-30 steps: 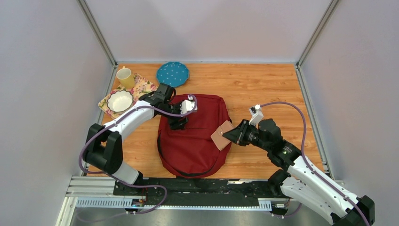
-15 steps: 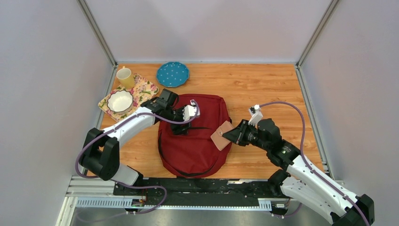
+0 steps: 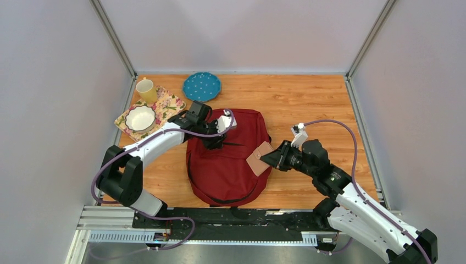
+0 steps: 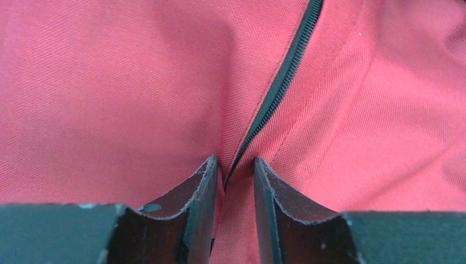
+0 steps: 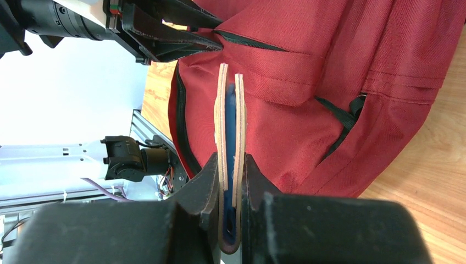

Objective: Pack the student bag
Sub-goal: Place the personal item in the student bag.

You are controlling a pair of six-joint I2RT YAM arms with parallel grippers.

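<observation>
Left claw [image 4: 233, 165] is pinched almost closed on a fold of the student bag [image 3: 228, 170], its two dark fingers [image 4: 192, 209] bracketing the black zipper [image 4: 286, 77] that runs up across the red fabric. My right claw [image 5: 229, 159] is clenched on a flat tan case [image 5: 221, 110], held on edge, with something blue sandwiched between its two leather-coloured faces. From above, the bag lies at the middle of the wooden tabletop [image 3: 308, 104], between my two arms, with my left claw on its upper left part. The case is poised at the bag's right edge, and I cannot tell whether it touches the fabric. At the far left corner, a white bowl [image 3: 140, 117] sits on a floral cloth [image 3: 167, 102], a yellow mug [image 3: 146, 89] stands at the cloth's far corner, and a blue dotted plate [image 3: 201, 86] lies just beside them, near the top of the bag.
</observation>
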